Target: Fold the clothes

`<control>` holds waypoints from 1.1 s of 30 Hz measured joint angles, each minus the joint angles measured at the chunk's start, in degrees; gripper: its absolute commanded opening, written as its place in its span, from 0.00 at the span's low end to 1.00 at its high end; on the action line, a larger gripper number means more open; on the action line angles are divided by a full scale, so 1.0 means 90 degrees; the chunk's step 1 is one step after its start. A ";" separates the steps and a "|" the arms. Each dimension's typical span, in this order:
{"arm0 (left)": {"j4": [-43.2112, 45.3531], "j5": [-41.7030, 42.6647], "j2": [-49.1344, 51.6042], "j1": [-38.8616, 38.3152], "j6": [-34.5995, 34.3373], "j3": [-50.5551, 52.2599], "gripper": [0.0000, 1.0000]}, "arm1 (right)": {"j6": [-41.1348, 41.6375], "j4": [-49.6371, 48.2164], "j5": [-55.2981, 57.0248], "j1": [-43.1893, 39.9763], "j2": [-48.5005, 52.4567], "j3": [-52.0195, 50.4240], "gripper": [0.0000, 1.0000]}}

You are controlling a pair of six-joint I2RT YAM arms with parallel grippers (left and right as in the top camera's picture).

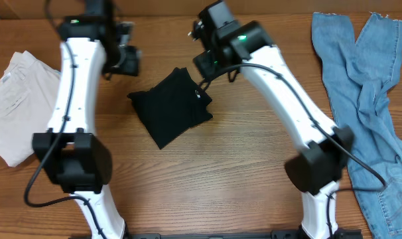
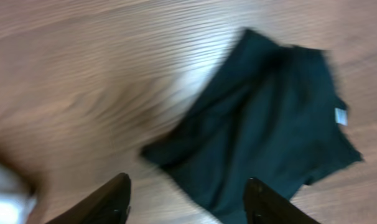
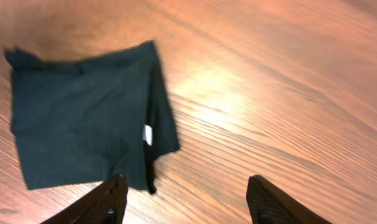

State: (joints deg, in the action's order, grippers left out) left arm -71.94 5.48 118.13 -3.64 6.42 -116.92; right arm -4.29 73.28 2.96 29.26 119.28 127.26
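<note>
Nearest, the left gripper and right gripper hang above the brown wooden table, jaws spread wide and empty, both arms stretched forward. Between them lies the small black folded cloth garment, still uneven. Next, I judge, the left arm must go back to the black garment.

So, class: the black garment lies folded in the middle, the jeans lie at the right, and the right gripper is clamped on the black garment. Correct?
No. The right gripper is open and holds nothing: the right wrist view shows it clear of the black garment. The rest stands, jeans at the right included.
</note>
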 measured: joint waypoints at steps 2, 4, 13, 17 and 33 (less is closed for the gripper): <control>0.0104 0.0083 0.0194 -0.0304 0.0318 0.0000 0.63 | 0.0136 0.0163 0.0104 -0.0168 -0.0311 0.0032 0.65; 0.0158 0.0143 0.0469 -0.0483 0.0537 0.0000 0.63 | 0.0253 0.0333 0.0189 -0.0415 -0.0583 0.0039 0.65; 0.0192 0.0277 0.1664 -0.0593 0.0971 0.0036 0.59 | 0.0556 0.0835 0.0277 -0.1258 -0.0865 0.0056 0.64; 0.0194 0.0464 0.1770 -0.0593 0.0991 0.0036 0.49 | 0.0614 0.0855 0.0185 -0.1341 -0.0865 0.0056 0.64; -0.0459 0.0869 0.1695 -0.0600 0.1161 -0.1035 0.05 | 0.0644 0.0857 0.0143 -0.1372 -0.0865 0.0058 0.64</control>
State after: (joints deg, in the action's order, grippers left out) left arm -76.07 13.30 133.38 -9.04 16.86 -126.23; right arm 1.50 80.99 4.25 16.91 111.50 127.79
